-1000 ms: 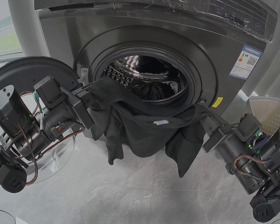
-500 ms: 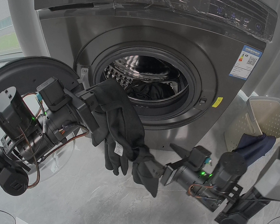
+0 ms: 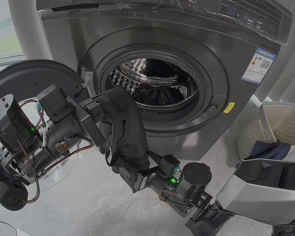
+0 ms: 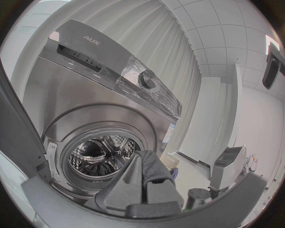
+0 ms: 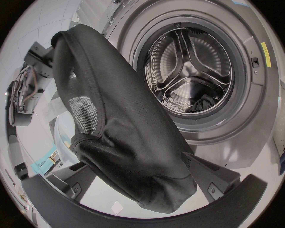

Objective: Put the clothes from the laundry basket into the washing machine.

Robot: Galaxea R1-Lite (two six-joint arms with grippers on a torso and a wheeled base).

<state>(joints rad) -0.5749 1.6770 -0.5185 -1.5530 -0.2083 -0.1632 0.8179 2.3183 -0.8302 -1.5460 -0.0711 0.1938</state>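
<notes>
Hanging in a bunch before the lower left of the washing machine's [image 3: 75, 41] round opening is a black garment [image 3: 124, 135]. Its upper end is pinched tight in the left jaws, at the tip of the left arm [image 3: 59, 120]. Its lower end sags between the right jaws, which stand wide apart beneath it at the tip of the right arm [image 3: 182, 184]. A small white tag [image 3: 109, 160] shows at the cloth's lower edge.

More dark clothes [image 3: 157, 95] lie inside the drum. The door [image 3: 25, 78] is swung open to the left. A blue-and-white sticker [image 3: 259, 66] with a code square sits on the front panel and a yellow sticker [image 3: 229, 107] beside the opening; a brand mark is on the drawer.

On the floor to the right stands the laundry basket [image 3: 284, 121], with a blue cloth [image 3: 270, 151] hanging from it.

A second ago the garment was stretched across the opening between both arms. The right arm has since swung down and leftward, gathering the cloth, while the left arm barely moved.
</notes>
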